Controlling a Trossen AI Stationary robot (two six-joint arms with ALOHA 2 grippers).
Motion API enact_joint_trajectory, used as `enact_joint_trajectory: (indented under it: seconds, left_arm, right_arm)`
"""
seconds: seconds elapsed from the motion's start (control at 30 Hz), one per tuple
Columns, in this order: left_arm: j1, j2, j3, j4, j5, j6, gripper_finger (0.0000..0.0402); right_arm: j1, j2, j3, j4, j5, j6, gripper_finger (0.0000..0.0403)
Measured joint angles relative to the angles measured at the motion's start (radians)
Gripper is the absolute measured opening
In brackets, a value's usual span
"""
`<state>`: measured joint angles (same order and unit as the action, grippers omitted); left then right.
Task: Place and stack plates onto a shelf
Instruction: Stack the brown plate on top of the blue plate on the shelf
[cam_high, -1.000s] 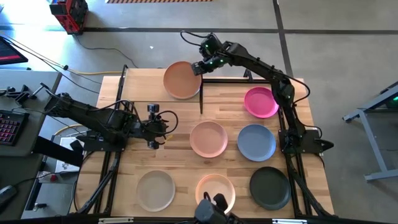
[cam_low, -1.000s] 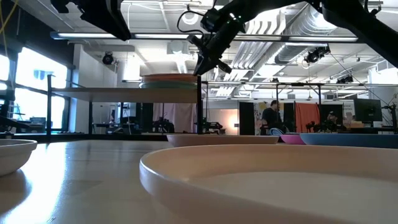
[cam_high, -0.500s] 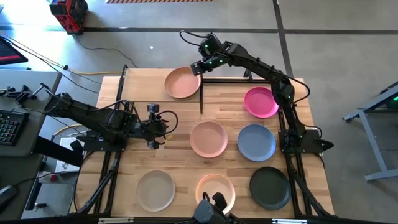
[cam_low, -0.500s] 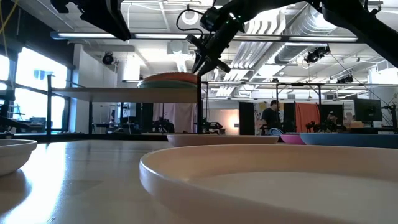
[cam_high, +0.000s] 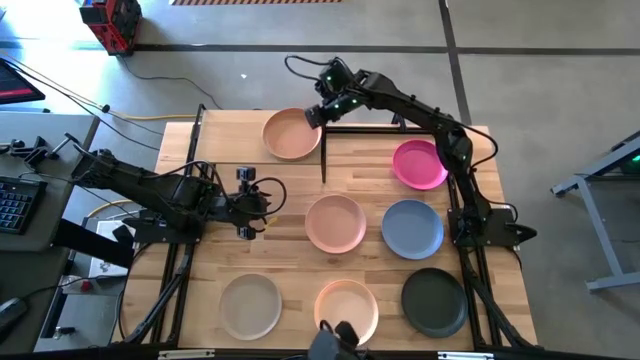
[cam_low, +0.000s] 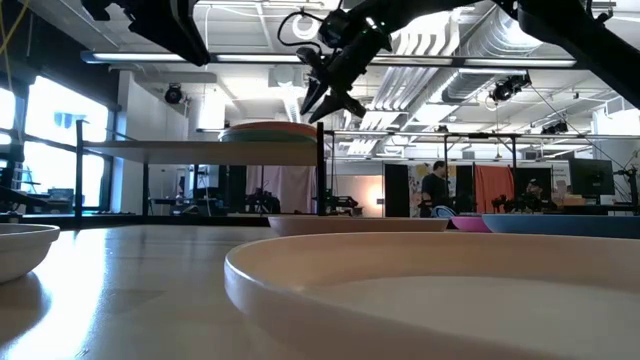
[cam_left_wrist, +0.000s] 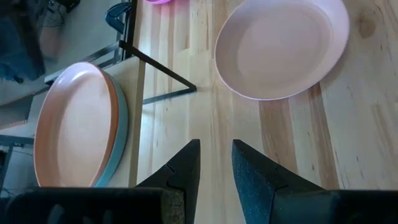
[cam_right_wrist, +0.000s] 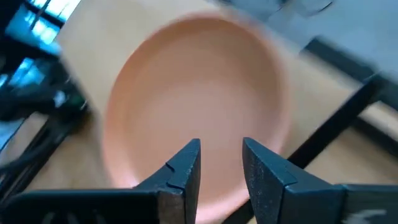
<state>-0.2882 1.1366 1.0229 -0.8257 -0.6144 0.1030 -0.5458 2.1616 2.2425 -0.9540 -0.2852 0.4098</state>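
the plates sit in two groups: a small stack on the shelf (cam_high: 250, 135) and six loose on the worktop (cam_high: 350, 180). on the shelf i see a salmon plate (cam_high: 292, 133) on top, and my left wrist camera shows a pale green plate (cam_left_wrist: 118, 134) right under it, edges nearly matching. from the low camera the stack rests flat on the raised board by the black post (cam_low: 321, 170).

down on the worktop, a magenta plate (cam_high: 419, 164) lies near the far right, a pink plate (cam_high: 335, 223) in the middle, a slate blue plate (cam_high: 412, 229) just beside it to the right. along the near edge i count a beige plate (cam_high: 250, 305), a peach plate (cam_high: 348, 303) and a charcoal plate (cam_high: 434, 301), all apart from each other.

my right hand (cam_high: 314, 117) hovers at the right rim of the salmon plate, above the shelf. its fingers (cam_right_wrist: 184, 168) stand apart with a gap between them and nothing in them; the plate shows through the gap below.

my left hand (cam_high: 268, 197) waits high over the worktop, left of the pink plate, pointing toward it. its fingers (cam_left_wrist: 186, 165) are spread with a narrow gap and hold nothing.
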Motion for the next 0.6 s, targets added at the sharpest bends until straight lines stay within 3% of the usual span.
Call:
enact_joint_trajectory:
  seconds: [0.2, 0.6]
  left_arm:
    - [0.000, 0.000, 0.000, -0.045, 0.000, -0.066, 0.0083]
    - [0.000, 0.000, 0.000, -0.045, 0.000, -0.066, 0.0083]
  right_arm:
    - [0.065, 0.000, 0.000, -0.164, -0.005, -0.069, 0.0097]
    - [0.121, 0.000, 0.000, -0.153, 0.076, -0.098, 0.0098]
